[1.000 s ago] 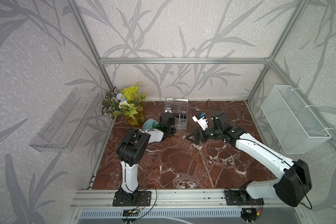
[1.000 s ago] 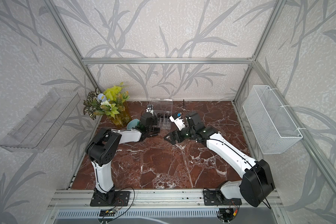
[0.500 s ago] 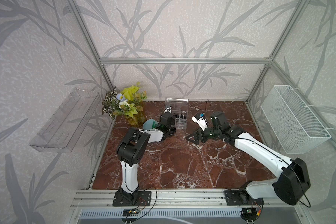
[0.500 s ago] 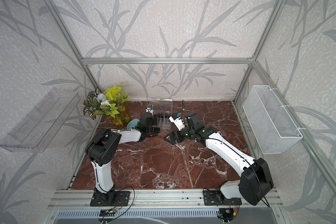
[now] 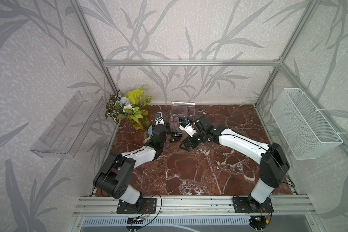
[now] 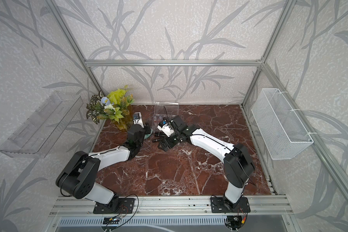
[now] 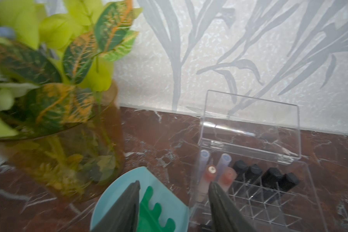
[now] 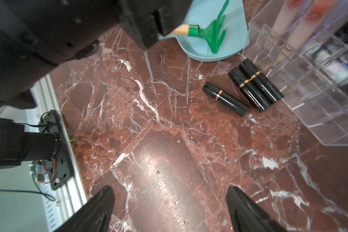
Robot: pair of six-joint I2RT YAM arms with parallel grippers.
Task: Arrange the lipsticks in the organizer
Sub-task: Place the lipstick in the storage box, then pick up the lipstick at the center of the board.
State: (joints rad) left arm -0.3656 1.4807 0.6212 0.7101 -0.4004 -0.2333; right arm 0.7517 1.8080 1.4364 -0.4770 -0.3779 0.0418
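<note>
High front top views overlook everything; close wrist views share the organizer [image 7: 279, 209].

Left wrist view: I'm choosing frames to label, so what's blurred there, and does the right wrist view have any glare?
Left wrist view: the plant and its amber vase are smeared; the lipsticks in the organizer are merely soft. Right wrist view: a pale glare patch sits on the marble table, while the three loose black lipsticks are sharp.
</note>
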